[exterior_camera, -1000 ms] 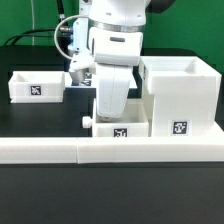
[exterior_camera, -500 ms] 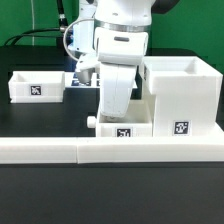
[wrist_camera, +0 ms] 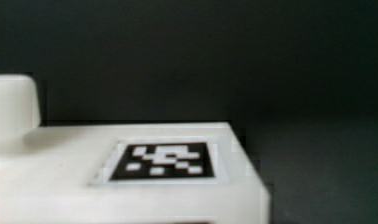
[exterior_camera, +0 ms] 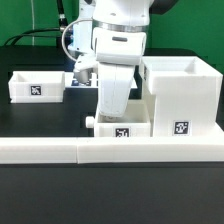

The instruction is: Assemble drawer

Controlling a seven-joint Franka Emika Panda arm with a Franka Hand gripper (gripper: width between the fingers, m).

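Here, in the exterior view, the gripper hangs low over the small drawer, which is just beside the tall drawer case. The fingers are hidden, so I cannot tell their opening. In the wrist view, a marker tag shows on the drawer, near its knob.

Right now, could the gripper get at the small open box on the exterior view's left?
Probably yes. The small open box stands alone, with bare table between it and the gripper, which hangs low over the tagged part in the middle. Nothing visible blocks the way.
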